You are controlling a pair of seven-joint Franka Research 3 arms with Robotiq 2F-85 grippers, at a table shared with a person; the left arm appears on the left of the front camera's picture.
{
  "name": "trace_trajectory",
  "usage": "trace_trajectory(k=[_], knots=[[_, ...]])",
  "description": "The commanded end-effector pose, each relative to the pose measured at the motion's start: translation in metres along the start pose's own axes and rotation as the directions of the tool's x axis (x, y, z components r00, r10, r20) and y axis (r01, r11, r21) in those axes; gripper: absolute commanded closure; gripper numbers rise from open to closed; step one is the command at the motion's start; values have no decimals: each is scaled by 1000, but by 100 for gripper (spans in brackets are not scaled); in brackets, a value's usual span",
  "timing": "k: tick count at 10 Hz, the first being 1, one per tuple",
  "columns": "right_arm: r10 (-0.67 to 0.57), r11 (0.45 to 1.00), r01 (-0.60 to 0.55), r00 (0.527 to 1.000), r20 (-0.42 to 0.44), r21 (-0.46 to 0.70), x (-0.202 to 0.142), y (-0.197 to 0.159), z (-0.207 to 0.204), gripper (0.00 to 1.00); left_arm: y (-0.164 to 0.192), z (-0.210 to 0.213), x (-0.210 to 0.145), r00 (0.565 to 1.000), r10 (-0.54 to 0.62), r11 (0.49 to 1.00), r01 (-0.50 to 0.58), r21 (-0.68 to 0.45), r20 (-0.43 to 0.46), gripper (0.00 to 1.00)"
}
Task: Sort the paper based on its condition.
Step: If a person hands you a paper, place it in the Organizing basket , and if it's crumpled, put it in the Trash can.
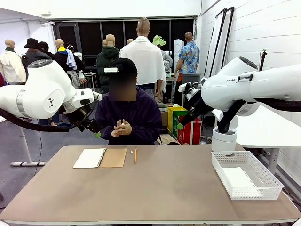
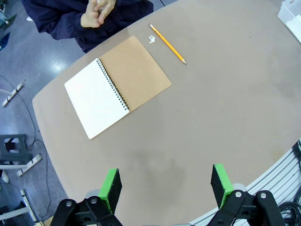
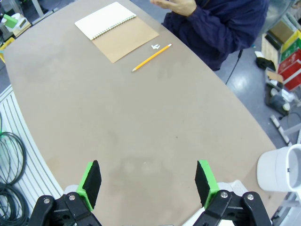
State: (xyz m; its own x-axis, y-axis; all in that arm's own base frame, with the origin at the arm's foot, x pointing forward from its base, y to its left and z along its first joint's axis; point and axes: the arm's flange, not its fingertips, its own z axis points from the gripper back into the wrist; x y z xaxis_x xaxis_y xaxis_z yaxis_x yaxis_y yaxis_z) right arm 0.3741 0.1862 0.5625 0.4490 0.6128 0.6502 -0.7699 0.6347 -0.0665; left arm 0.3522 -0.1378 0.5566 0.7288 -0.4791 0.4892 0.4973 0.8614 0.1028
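Observation:
A white sheet of paper [image 1: 239, 179] lies flat in the white mesh basket [image 1: 272, 181] at the table's right end. A spiral notebook [image 1: 99, 158] lies open near the far edge, white page up beside its brown cover [image 2: 135, 70], also seen from the right wrist [image 3: 117, 29]. My left gripper [image 1: 95, 130] hangs high over the table's left side, open and holding nothing [image 2: 165, 186]. My right gripper [image 1: 181, 123] is raised at the right, also open with nothing between its fingers [image 3: 148, 181].
A yellow pencil [image 1: 135, 155] and a tiny white scrap [image 2: 152, 39] lie right of the notebook. The person sits at the far side, hands [image 1: 123, 128] clasped above the edge. A white round bin [image 1: 223, 140] stands on the table's far right corner.

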Motion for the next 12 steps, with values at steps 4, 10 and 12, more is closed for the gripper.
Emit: trace_trajectory(k=[4,10,12], knots=[[0,1000,0,1000,-2,-5,0,0,0,0,1,1,0,1000,4,1000,-4,-10,5,0],[0,1000,0,1000,-2,-5,0,0,0,0,1,1,0,1000,4,1000,-4,-10,5,0],[0,1000,0,1000,-2,-5,0,0,0,0,1,1,0,1000,4,1000,-4,-10,5,0]])
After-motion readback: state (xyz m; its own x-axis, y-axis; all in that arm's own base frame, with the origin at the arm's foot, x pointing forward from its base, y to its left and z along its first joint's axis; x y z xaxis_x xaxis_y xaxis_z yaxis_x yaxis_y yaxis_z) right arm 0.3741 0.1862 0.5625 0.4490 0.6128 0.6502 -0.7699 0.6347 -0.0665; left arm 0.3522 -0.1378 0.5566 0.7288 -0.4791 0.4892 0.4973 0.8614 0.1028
